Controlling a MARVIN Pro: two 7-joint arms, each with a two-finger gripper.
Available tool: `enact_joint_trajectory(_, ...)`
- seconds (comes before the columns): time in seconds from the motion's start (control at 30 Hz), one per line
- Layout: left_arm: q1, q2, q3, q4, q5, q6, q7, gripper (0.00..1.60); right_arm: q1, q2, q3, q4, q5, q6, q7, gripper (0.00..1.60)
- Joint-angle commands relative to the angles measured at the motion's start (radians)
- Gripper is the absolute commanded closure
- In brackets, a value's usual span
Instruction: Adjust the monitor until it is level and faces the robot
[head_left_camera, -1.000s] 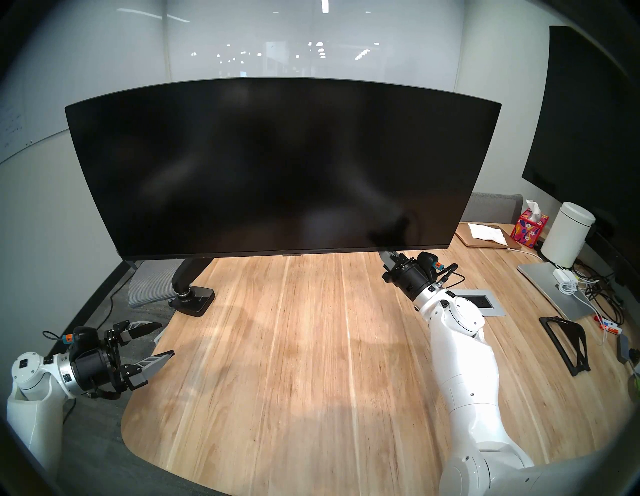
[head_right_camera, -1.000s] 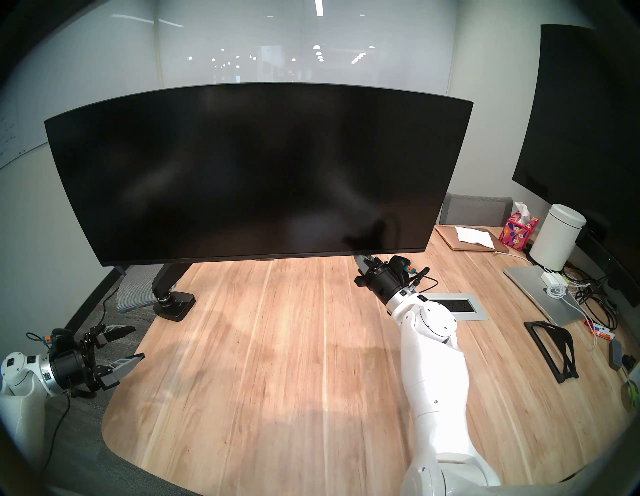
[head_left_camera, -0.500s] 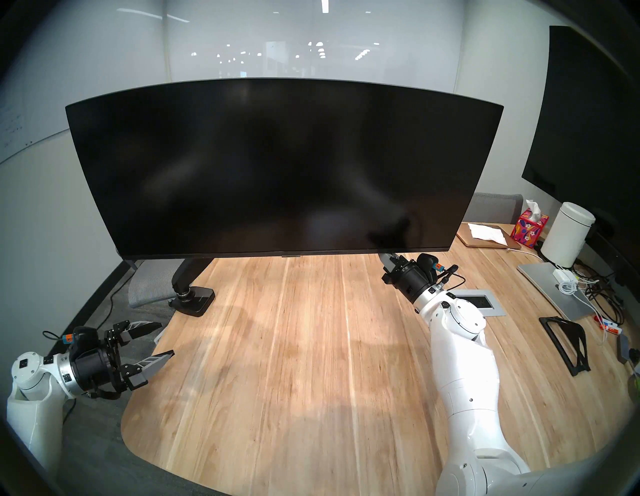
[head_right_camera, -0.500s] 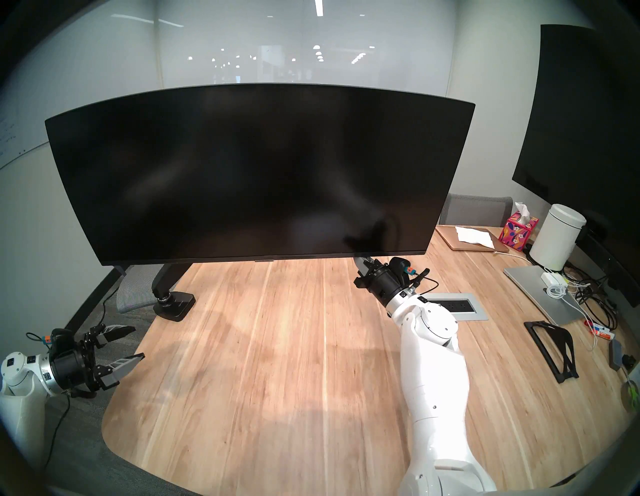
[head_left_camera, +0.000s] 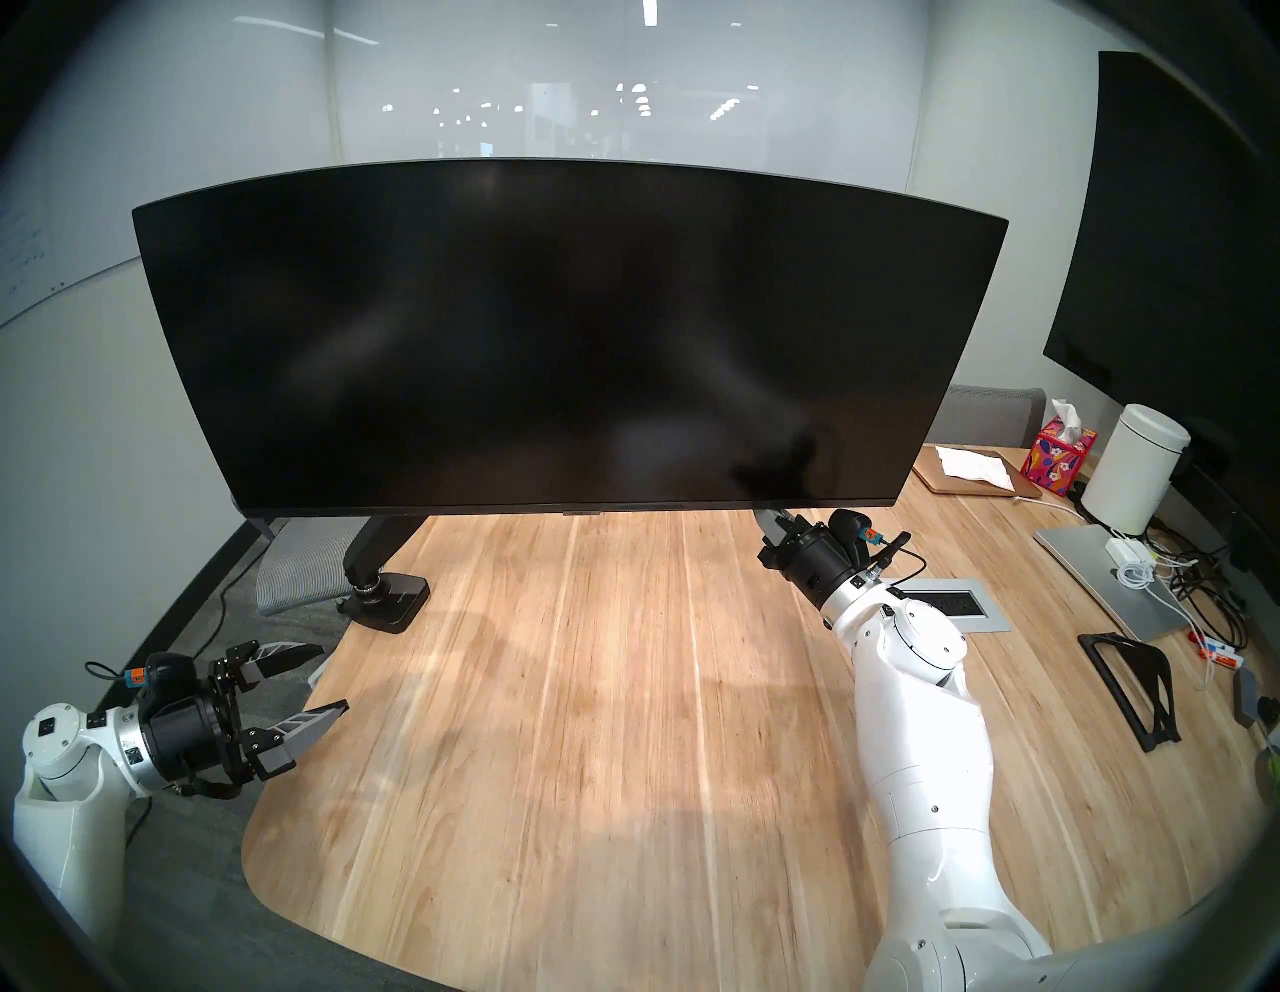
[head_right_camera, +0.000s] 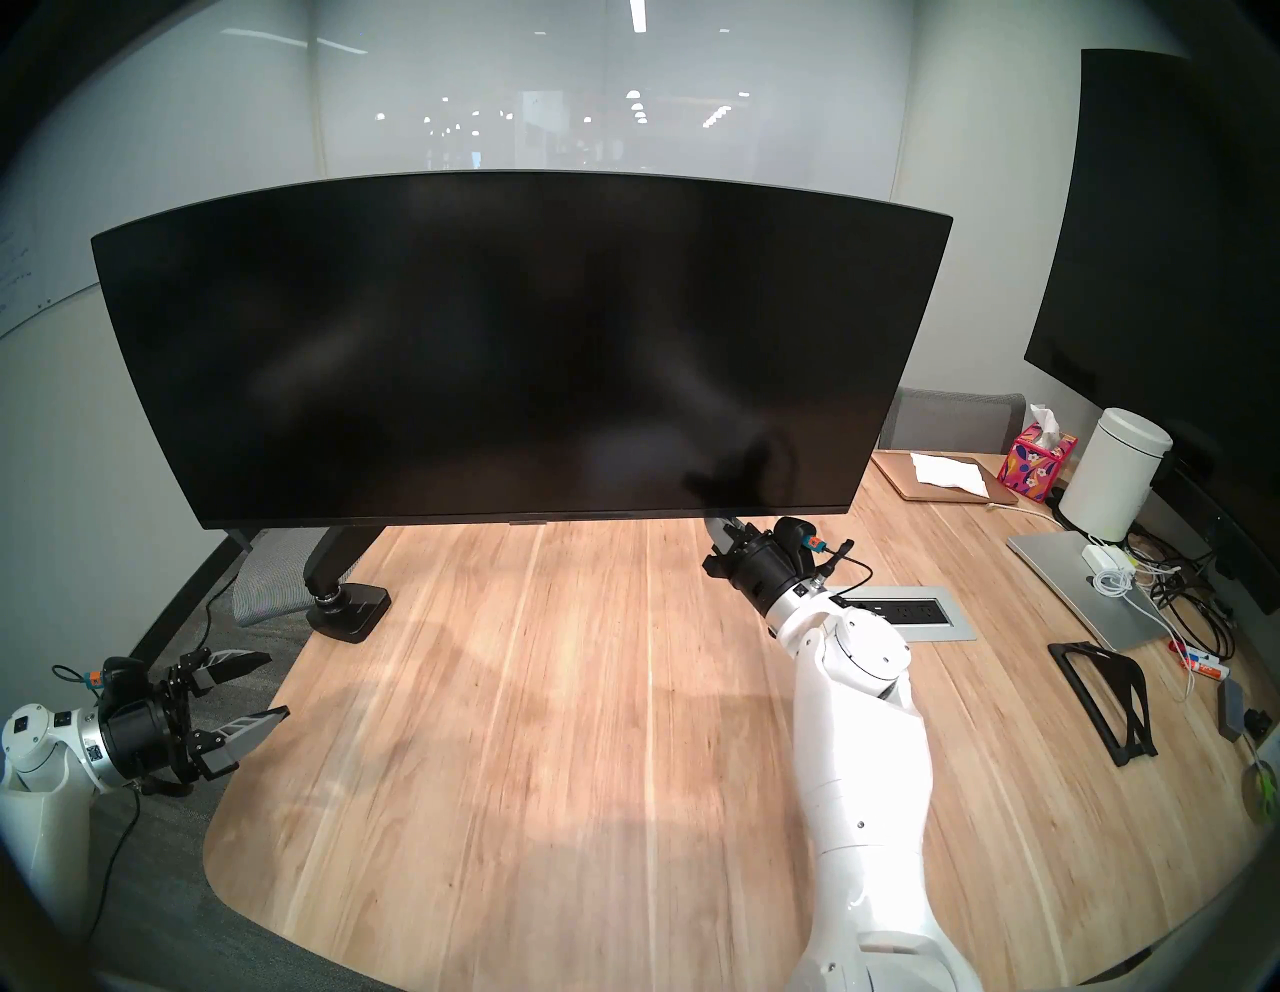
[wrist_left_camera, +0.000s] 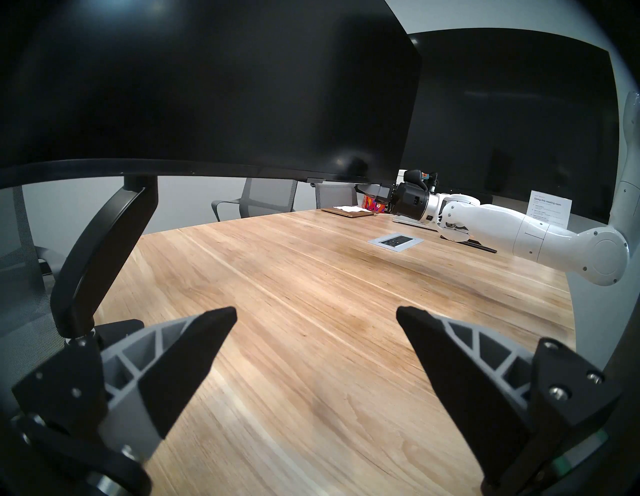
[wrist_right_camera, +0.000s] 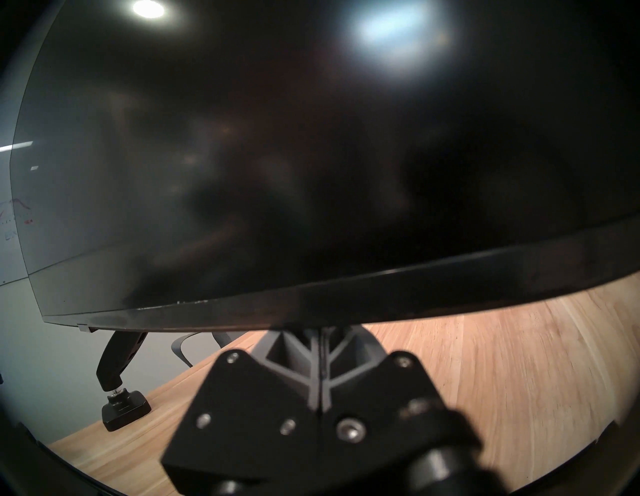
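R pincer (head_left_camera: 770, 521) together, tips hid under monitor (head_left_camera: 554, 332) edge | L pincer (head_left_camera: 315, 682) apart, empty

The monitor (head_left_camera: 554, 332) had a glossy black screen (ceiling lights mirrored in it). The counter (head_left_camera: 589, 727) was pale wood with a smooth satin sheen. The right arm (head_left_camera: 921, 748) wore glossy white plastic.

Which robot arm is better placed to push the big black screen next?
The right one, probably. The right gripper is shut, its tip under the monitor bottom edge. The left gripper hangs open, far away by the table corner.
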Motion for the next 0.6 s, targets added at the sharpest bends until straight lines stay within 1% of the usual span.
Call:
enact_joint_trajectory(0.0,0.002,-0.002,-0.007,-0.009,-0.003,0.001,0.001,0.0,0.03,-0.014,-0.01,-0.046,0.009,-0.005,0.004,1.6)
enact_joint_trajectory(0.37,0.002,-0.002,-0.007,-0.01,-0.003,0.001,0.001,0.0,0.031,-0.015,-0.011,-0.034,-0.004,0.005,-0.008,1.6)
enact_joint_trajectory(0.57,0.002,-0.002,-0.007,-0.01,-0.003,0.001,0.001,0.0,0.031,-0.011,-0.019,-0.031,-0.02,0.024,-0.017,1.6)
